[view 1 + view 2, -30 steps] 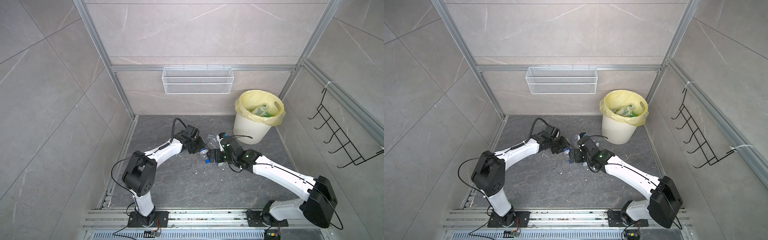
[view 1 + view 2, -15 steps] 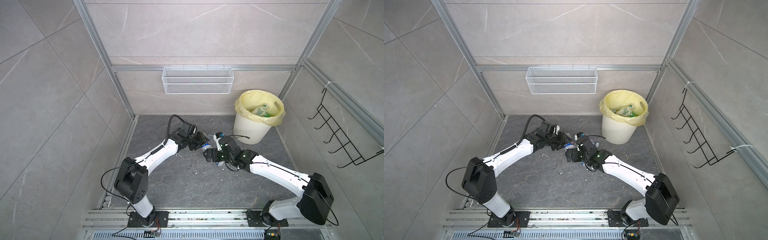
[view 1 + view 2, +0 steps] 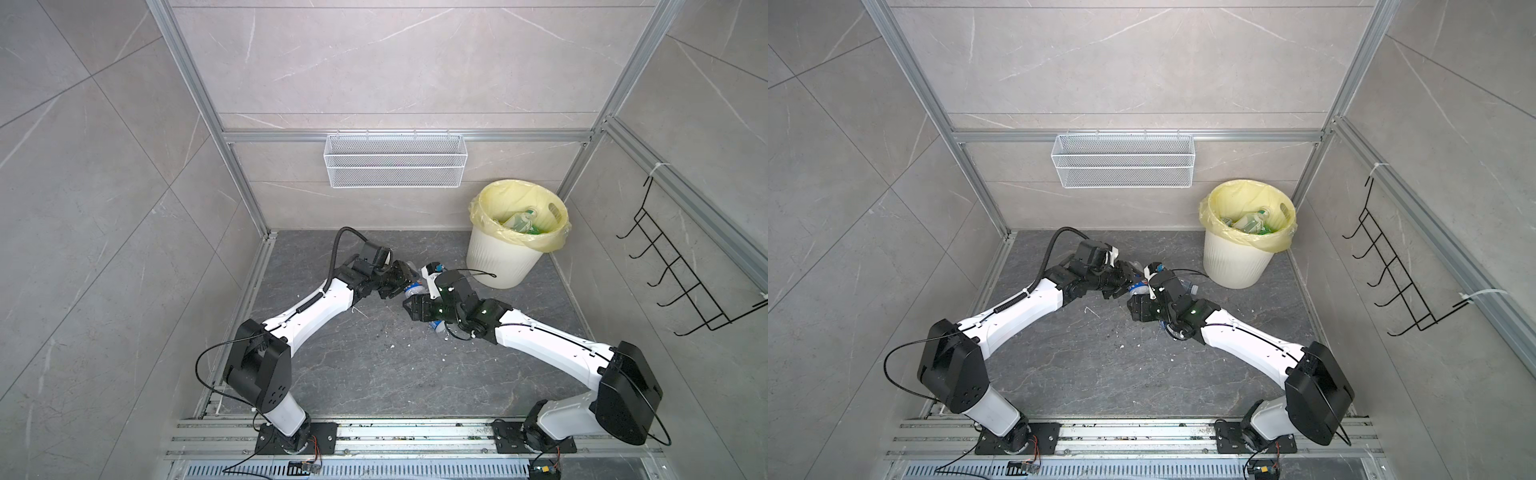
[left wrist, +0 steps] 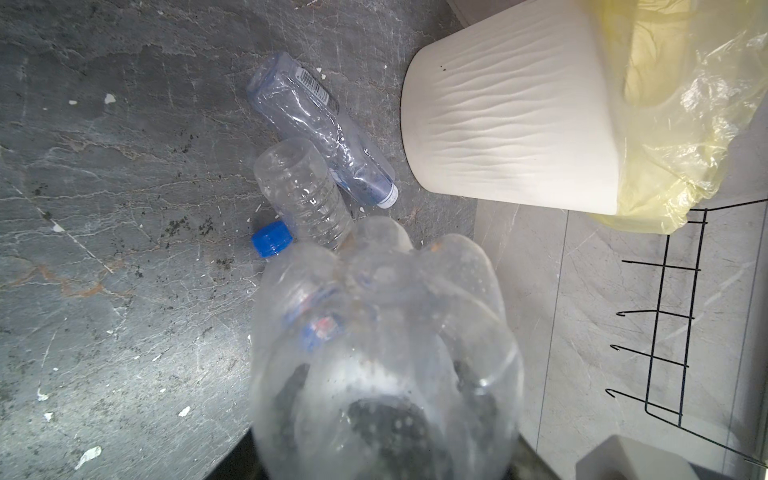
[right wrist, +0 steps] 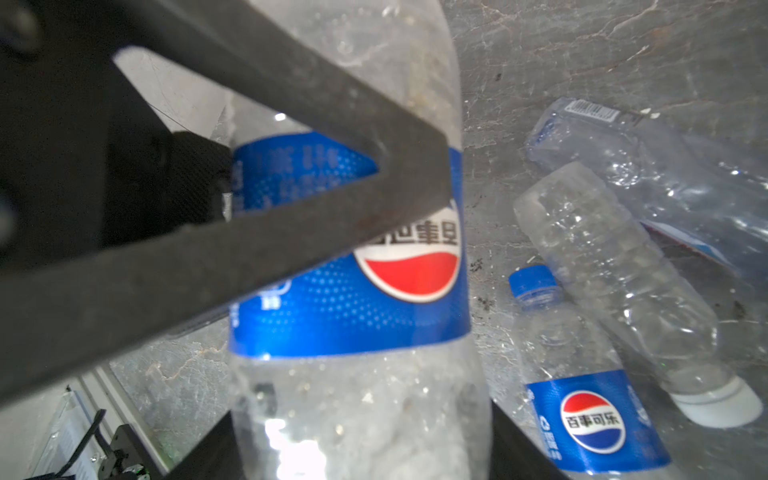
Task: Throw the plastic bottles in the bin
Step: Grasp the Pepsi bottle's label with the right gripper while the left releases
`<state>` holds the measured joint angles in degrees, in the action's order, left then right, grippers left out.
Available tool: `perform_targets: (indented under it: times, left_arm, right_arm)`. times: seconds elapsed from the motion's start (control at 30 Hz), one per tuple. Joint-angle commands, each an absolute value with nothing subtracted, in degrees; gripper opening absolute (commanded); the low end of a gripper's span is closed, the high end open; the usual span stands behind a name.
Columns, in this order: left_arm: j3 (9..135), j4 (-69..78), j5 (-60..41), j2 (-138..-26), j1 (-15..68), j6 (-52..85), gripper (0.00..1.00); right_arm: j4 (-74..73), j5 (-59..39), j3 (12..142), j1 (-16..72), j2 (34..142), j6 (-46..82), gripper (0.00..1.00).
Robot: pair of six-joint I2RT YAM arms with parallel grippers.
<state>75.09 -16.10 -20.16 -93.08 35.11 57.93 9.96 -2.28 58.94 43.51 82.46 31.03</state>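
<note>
The left jaws are closed on a clear Pepsi bottle with a blue label. One dark finger lies across the label, and in the left wrist view the base of this bottle fills the space just before the camera. The right jaws stand on both sides of the clear lower part of the same bottle, close against it, but I cannot tell if they press it. In both top views the bottle is held between the two wrists; the left arm comes from 7 o'clock and the right arm from 4 o'clock. Just beyond it three loose bottles lie on the dark floor, touching each other: a small one with a blue cap and Pepsi label, a ribbed clear one, and a crushed clear one with a barcode. The right arm covers most of them in both top views. The crushed one lies near the foot of the bin, which stands at 2 o'clock from the held bottle. Its yellow bag is folded over the rim, and green and clear bottles lie inside. The right wrist and its black cable are between the held bottle and the bin. A white wire basket hangs on the back wall at 12 o'clock, and a black hook rack on the side wall at 3 o'clock.
</note>
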Motion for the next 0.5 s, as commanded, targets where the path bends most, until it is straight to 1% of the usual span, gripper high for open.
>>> perform_targets:
  times: [0.0, 0.13, 0.27, 0.47]
  left_arm:
    - [74.97, -14.50, -22.32, -90.94, 35.35, 58.75, 0.55]
    - [74.80, -14.50, -22.24, -90.96, 35.37, 58.80, 0.58]
    - [74.62, -14.67, -21.78, -90.57, 35.36, 58.80, 0.63]
    - [74.87, -16.31, -19.53, -89.49, 35.32, 58.38, 0.75]
  right_arm:
    - [8.61, -1.61, 59.07, 43.46, 81.22, 30.95, 0.65]
    - [8.81, -1.41, 59.02, 43.46, 80.82, 30.98, 0.55]
    - [9.24, -1.15, 59.14, 43.50, 80.50, 30.89, 0.48]
    - [9.77, -0.77, 58.99, 43.49, 79.83, 30.76, 0.45]
